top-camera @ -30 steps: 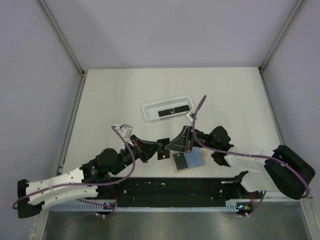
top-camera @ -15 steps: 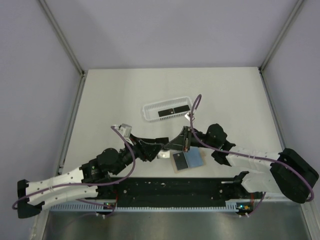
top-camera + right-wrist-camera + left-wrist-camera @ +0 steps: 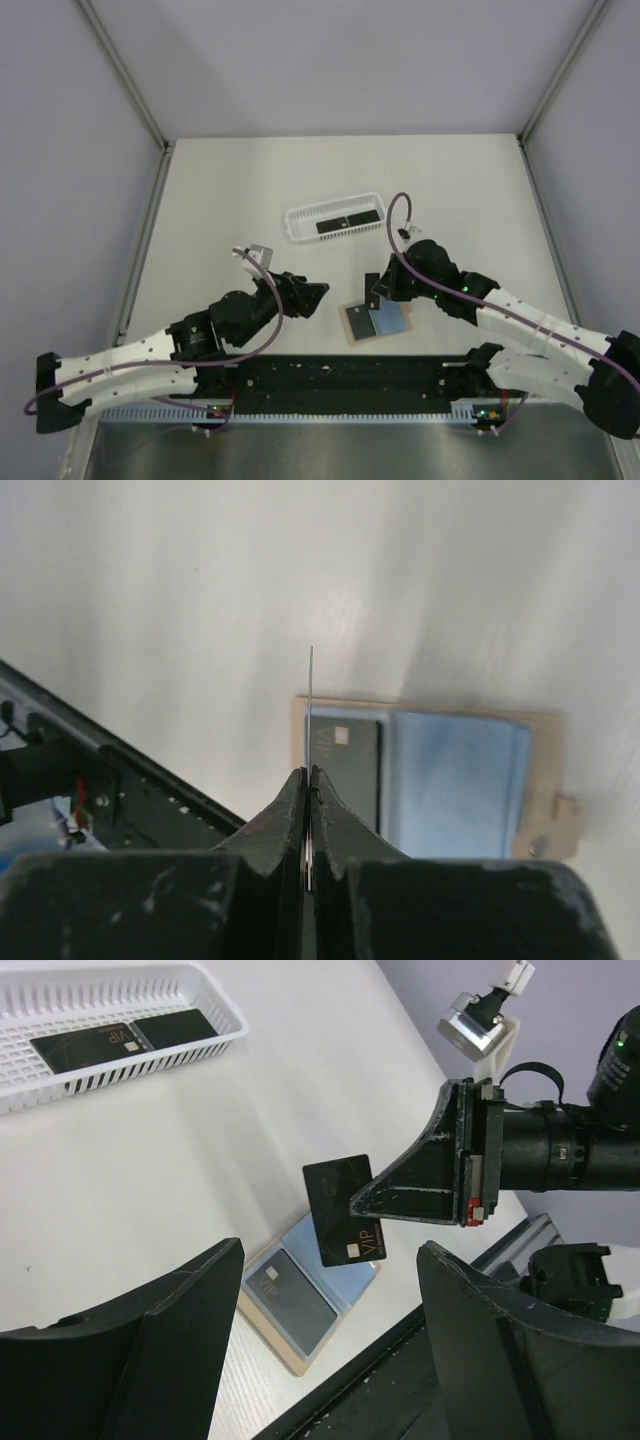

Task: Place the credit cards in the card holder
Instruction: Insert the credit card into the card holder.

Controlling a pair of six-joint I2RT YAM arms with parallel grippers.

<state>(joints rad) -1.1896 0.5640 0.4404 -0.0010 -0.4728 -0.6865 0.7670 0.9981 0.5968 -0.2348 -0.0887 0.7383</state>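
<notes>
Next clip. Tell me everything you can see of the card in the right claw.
The card is a thin, flat black rectangle, glossy like plastic, with a small pale chip and "VIP" lettering near one corner. The shut right claw pinches one edge; nothing else touches it. It hangs tilted, clear of the table, over the open tan card holder's edge. The right wrist view shows it edge-on, a hairline sticking out of the claw.

Bare table [image 3: 220, 200] lies between basket [image 3: 293, 222] and card holder [image 3: 392, 320]; the right jaws and their card [image 3: 345, 1222] hang over the holder.
</notes>
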